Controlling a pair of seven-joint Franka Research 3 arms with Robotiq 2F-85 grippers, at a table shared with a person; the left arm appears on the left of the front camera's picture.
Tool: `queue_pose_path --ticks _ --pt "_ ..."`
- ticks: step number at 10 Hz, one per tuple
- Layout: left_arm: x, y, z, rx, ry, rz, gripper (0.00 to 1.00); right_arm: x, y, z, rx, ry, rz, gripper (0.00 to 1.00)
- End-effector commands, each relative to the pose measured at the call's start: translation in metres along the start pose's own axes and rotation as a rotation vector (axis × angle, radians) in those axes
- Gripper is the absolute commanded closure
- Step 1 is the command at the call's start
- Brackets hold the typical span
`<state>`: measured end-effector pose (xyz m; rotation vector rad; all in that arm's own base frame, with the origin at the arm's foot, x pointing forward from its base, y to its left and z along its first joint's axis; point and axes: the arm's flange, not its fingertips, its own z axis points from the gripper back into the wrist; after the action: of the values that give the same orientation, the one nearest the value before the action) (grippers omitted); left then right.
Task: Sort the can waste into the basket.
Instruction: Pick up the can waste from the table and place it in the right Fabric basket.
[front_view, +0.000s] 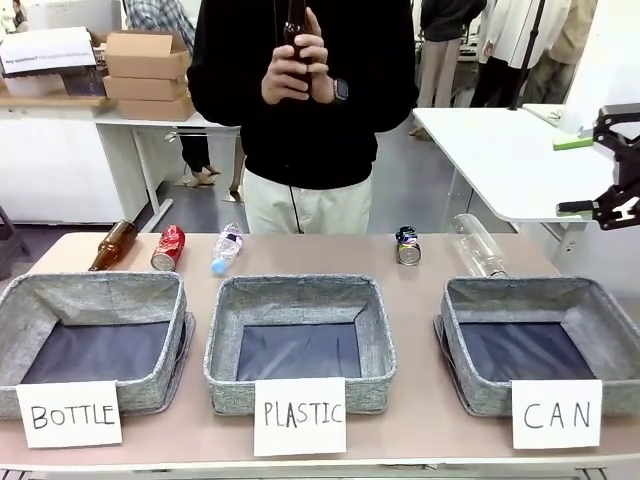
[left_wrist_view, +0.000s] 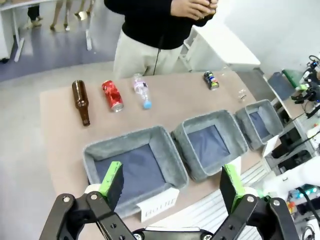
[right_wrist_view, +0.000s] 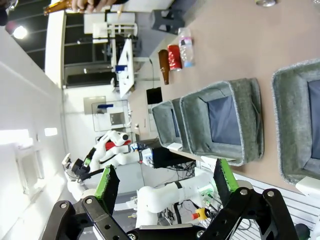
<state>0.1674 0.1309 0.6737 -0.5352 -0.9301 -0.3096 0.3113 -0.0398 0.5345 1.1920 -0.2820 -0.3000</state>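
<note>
The shiny red can (front_view: 168, 247) lies on its side at the table's far left, behind the "BOTTLE" basket. The silver can with dark print (front_view: 407, 245) lies at the far side, right of the middle. The grey basket fronted by the "CAN" card (front_view: 520, 288) stands at the front right with nothing in it. My right gripper (front_view: 575, 175) hangs open high at the right edge, well above that basket. The left wrist view looks down past my open left gripper (left_wrist_view: 171, 185) at the red can (left_wrist_view: 112, 95), the printed can (left_wrist_view: 211, 80) and the CAN basket (left_wrist_view: 245, 127).
A person stands at the far side holding a brown bottle (front_view: 297, 30) in both hands. On the table lie another brown bottle (front_view: 112, 245), a small plastic bottle (front_view: 226, 249) and a clear bottle (front_view: 478, 245). The "BOTTLE" basket (front_view: 95, 285) and "PLASTIC" basket (front_view: 298, 288) stand left of the CAN one.
</note>
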Motion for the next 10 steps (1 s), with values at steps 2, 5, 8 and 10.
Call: queue_pose_path --ticks 2,5,8,10 --pt "0.0079 -0.0038 -0.0029 0.001 -0.021 -0.011 0.00 0.0028 0.0017 -0.0012 0.026 -0.001 0.021 0.00" --pt "0.0079 -0.0038 -0.0029 0.001 -0.021 -0.011 0.00 0.0028 0.0017 -0.0012 0.026 -0.001 0.021 0.00" --pt "0.0079 -0.0038 -0.0029 0.001 -0.021 -0.011 0.00 0.0028 0.0017 -0.0012 0.026 -0.001 0.021 0.00" --pt "0.0079 -0.0038 -0.0029 0.001 -0.021 -0.011 0.00 0.0028 0.0017 -0.0012 0.026 -0.001 0.021 0.00"
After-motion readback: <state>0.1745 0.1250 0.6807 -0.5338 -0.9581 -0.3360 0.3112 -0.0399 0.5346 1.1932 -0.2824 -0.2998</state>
